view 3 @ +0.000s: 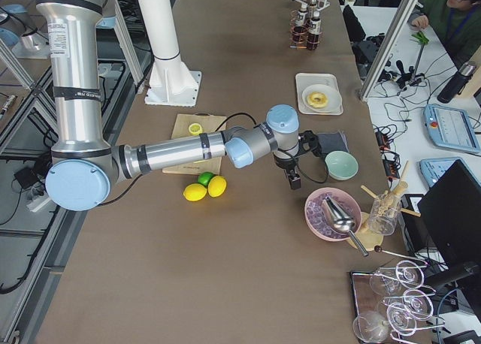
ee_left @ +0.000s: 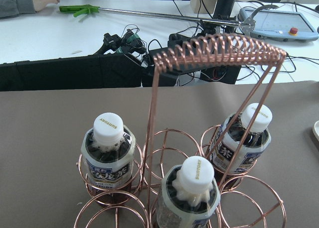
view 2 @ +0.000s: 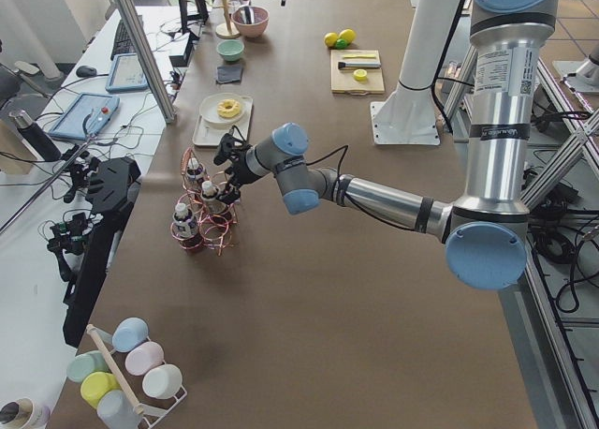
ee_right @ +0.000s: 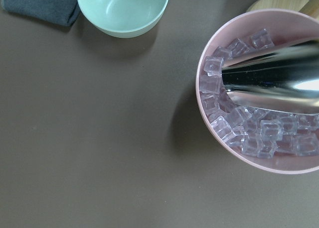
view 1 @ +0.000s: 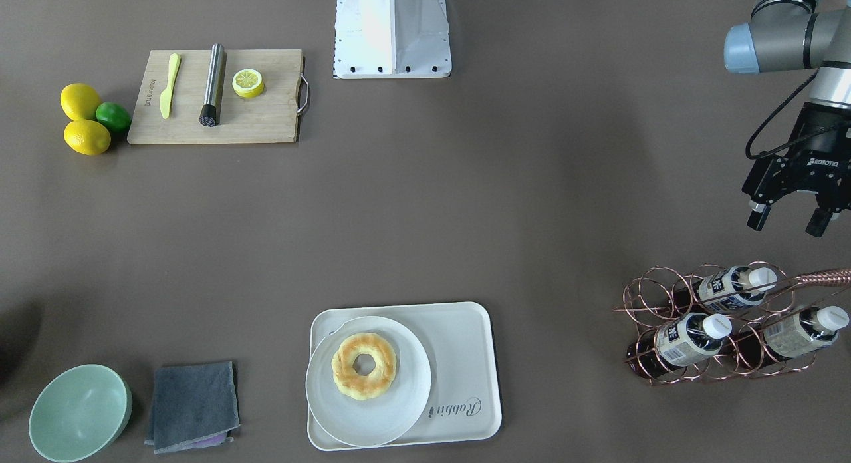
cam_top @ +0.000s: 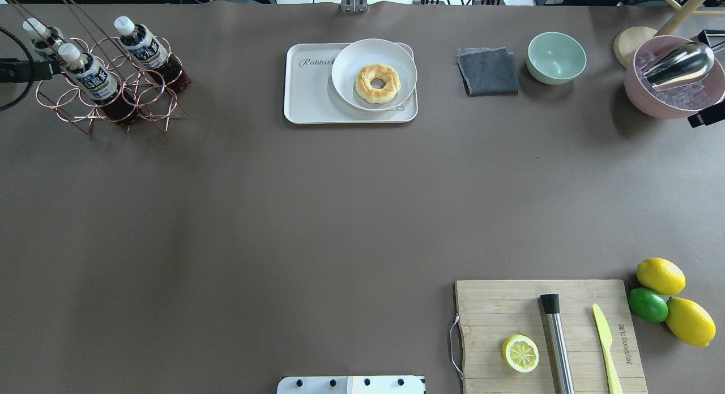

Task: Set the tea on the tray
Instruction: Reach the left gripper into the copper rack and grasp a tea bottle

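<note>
Since all three tea bottles [cam_top: 88,71] stood in their rings, the step in hand seemed to be the approach for the pick, with nothing lifted yet. At the robot's left end of the table [cam_top: 226,213], the copper wire rack [ee_left: 219,48] held them, well apart from the tray [cam_top: 308,94]. The left hand [view 1: 788,221] hung near the rack on the robot's side, its fingers apart, gripping nothing and touching no bottle. The next move probably called for lowering it over one white cap and closing on the neck, keeping clear of the rack's coiled handle. A carry across to the bare strip of tray by the lettering would follow.

Midway along the far edge, the tray was mostly taken up by a round plate [cam_top: 351,57] with a doughnut [cam_top: 378,84], so free room looked narrow. Further right lay a grey cloth [cam_top: 488,71], a green bowl [cam_top: 557,57] and a pink ice bowl [cam_top: 630,91]. The right hand [view 3: 294,177] hovered near that ice bowl, its fingers apart.

The front-facing view showed the left hand's spread fingers; the overhead view cut them off. The left wrist view showed the handle's wire uprights rising close among the caps, which neither wide view made plain. The ice bowl appeared overhead but not from the front.
</note>
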`<move>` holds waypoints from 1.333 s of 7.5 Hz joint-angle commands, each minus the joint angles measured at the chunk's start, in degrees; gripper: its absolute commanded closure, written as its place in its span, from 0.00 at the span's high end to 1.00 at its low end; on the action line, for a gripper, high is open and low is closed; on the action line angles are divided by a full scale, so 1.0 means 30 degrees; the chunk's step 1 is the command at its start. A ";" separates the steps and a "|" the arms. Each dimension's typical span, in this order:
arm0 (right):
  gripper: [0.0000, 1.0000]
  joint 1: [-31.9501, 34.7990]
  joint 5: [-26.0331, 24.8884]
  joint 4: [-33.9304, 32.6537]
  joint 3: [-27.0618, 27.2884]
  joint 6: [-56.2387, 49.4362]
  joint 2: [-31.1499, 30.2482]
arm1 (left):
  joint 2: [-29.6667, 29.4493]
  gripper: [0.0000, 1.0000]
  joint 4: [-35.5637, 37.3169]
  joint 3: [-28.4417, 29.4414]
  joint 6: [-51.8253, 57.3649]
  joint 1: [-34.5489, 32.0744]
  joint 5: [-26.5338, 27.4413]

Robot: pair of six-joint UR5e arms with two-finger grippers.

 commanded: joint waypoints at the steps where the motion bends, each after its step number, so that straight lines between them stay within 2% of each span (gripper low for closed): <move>1: 1.00 -0.0029 -0.0107 -0.0004 0.0013 0.0007 0.0028 | -0.0875 0.69 0.0020 0.0803 -0.0066 0.1116 0.1413; 2: 1.00 -0.0029 -0.0223 -0.0004 0.0041 0.0007 0.0028 | -0.1169 0.60 -0.0010 0.1184 0.0138 0.1116 0.1442; 3: 1.00 -0.0029 -0.0282 -0.0004 0.0013 0.0007 0.0057 | -0.1317 0.58 -0.0010 0.1362 0.0401 0.1116 0.1413; 10: 1.00 -0.0029 -0.0429 -0.0004 0.0100 0.0036 0.0116 | -0.2165 0.61 0.0195 0.1948 0.1722 0.0823 0.1384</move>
